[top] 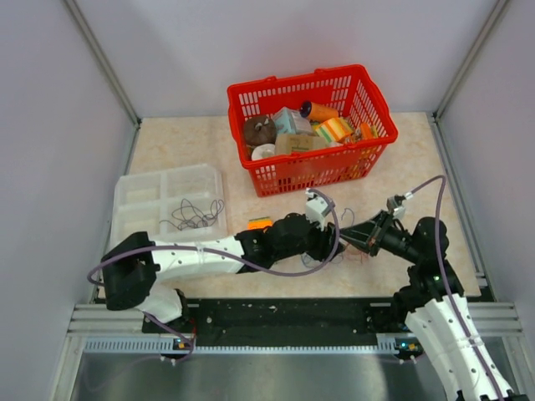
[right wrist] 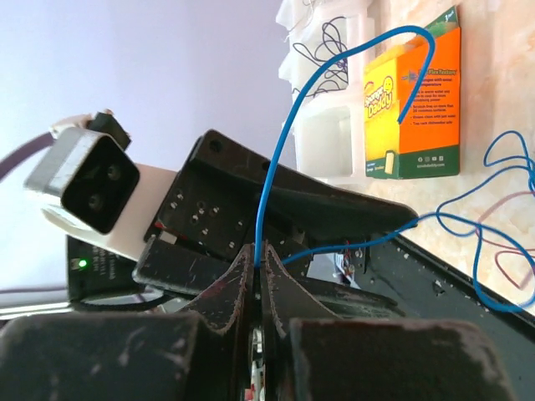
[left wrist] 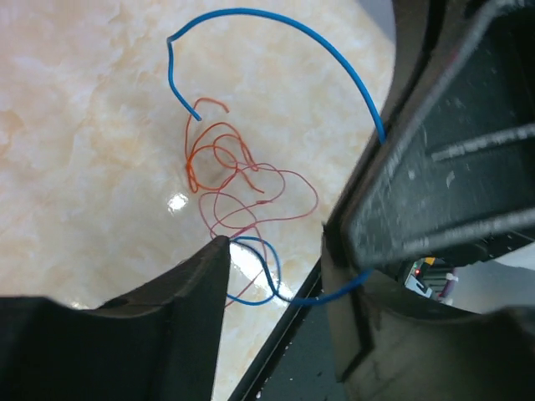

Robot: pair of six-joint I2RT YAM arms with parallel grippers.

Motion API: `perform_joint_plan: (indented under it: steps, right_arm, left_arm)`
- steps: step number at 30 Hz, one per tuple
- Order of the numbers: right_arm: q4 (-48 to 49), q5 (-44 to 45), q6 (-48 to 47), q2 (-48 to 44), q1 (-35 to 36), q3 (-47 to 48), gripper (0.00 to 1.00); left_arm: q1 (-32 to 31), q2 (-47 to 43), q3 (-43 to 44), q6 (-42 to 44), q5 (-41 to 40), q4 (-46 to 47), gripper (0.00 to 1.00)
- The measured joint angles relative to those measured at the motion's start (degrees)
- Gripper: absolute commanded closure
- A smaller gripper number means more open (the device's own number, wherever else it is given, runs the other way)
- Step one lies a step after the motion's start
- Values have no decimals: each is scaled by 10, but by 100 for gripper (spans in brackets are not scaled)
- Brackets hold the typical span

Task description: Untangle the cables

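A thin blue cable (left wrist: 276, 17) arcs over the table, and a loop of it crosses the gap between my left fingers. A small tangle of orange wire (left wrist: 209, 159) and red wire (left wrist: 292, 175) lies on the table just beyond it. My left gripper (left wrist: 276, 238) is open over the near edge of this tangle and holds nothing. My right gripper (right wrist: 257, 255) is shut on the blue cable (right wrist: 276, 150), which rises from its tips. In the top view the left gripper (top: 330, 242) and the right gripper (top: 355, 238) nearly meet over the tangle (top: 347, 253).
A clear tray (top: 134, 196) at the left holds loose dark wires (top: 194, 215). An orange sponge packet (top: 259, 223) lies beside it. A red basket (top: 292, 81) full of items stands at the back. The table's black front rail lies just below the grippers.
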Motion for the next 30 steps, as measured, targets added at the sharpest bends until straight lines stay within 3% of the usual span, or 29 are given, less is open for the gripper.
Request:
perform_joint_plan:
  steps: [7,9,11,18,21,27,28,29,30]
  right_arm:
    - [-1,-4,20,-10,0,17,100]
    - [1,-5,23,-11,0,18,100]
    - [0,-5,26,-11,0,18,100]
    - [3,-7,40,-14,0,30,100]
    - [4,-8,49,-17,0,42,100]
    - [4,-5,67,-18,0,62,100]
    - [4,-5,69,-18,0,64,100]
    - [4,-4,71,-18,0,67,100]
    - [3,-4,72,-18,0,70,100]
  left_arm:
    - [0,-57,-84,21,10,132,92]
    - [0,-63,-84,30,7,155,93]
    - [0,-67,-84,38,4,169,88]
    - [1,-70,-84,43,-18,178,50]
    - [0,-70,-84,45,-26,177,42]
    - [-10,-78,-89,98,-53,166,37]
    - [-13,-83,-96,118,-54,178,18]
    - [-16,-87,-106,137,-54,195,6]
    - [-20,-90,-120,165,-53,220,6]
